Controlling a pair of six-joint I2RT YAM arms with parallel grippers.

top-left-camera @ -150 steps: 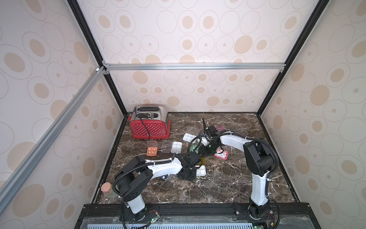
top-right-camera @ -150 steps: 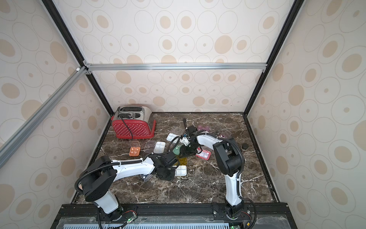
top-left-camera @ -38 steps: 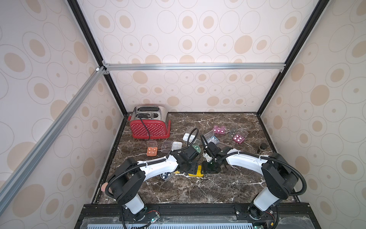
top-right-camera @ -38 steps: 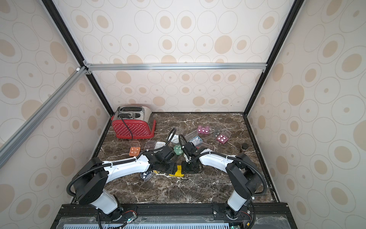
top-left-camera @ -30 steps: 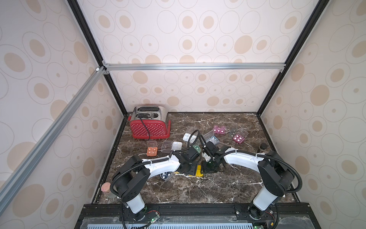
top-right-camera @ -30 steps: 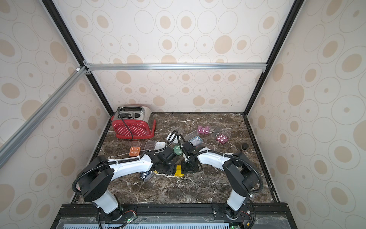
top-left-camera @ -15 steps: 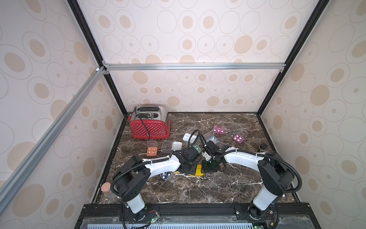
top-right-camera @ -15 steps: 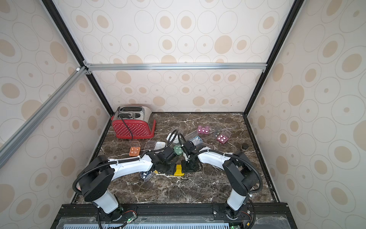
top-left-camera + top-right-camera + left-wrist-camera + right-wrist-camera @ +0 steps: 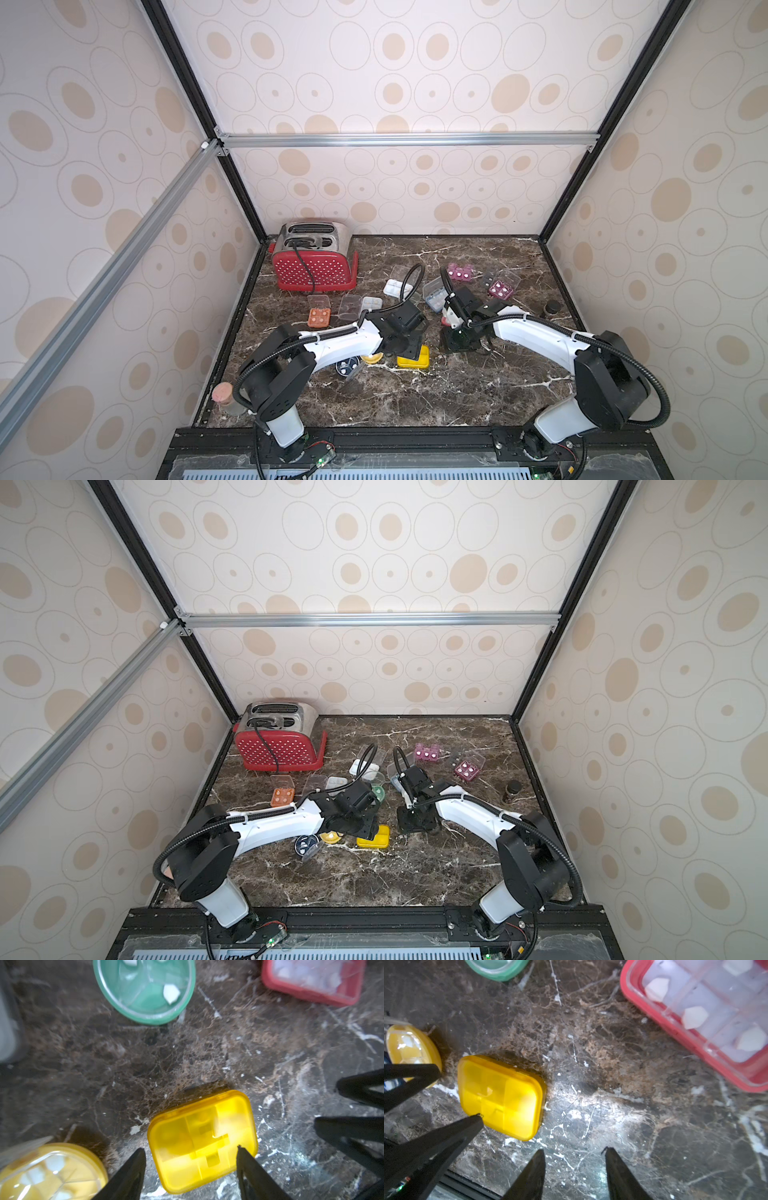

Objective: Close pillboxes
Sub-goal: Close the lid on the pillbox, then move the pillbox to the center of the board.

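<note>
A yellow rectangular pillbox (image 9: 202, 1140) lies on the marble with its lid down; it shows in both top views (image 9: 413, 357) (image 9: 374, 836) and in the right wrist view (image 9: 501, 1096). My left gripper (image 9: 190, 1148) hangs over it, open, one finger on each side and one tip at the box's corner. My right gripper (image 9: 573, 1149) is open over bare marble just to the right of it (image 9: 459, 343), holding nothing. A round yellow pillbox (image 9: 52, 1172), a round green one (image 9: 145, 989) and a red rectangular one (image 9: 695, 1022) lie close by.
More pillboxes are spread behind: orange (image 9: 319, 318), white (image 9: 392, 288), pale blue (image 9: 434, 299), two pink ones (image 9: 459, 272) (image 9: 500, 289), and a round blue one (image 9: 348, 366) under the left arm. A red toaster (image 9: 313, 259) stands back left, a corked jar (image 9: 222, 397) front left.
Five seconds ago the right arm reached toward the back boxes; it now stands mid-table beside the left gripper. Over the last second the left arm has barely shifted, while the right has drawn back to the right, away from the yellow box.
</note>
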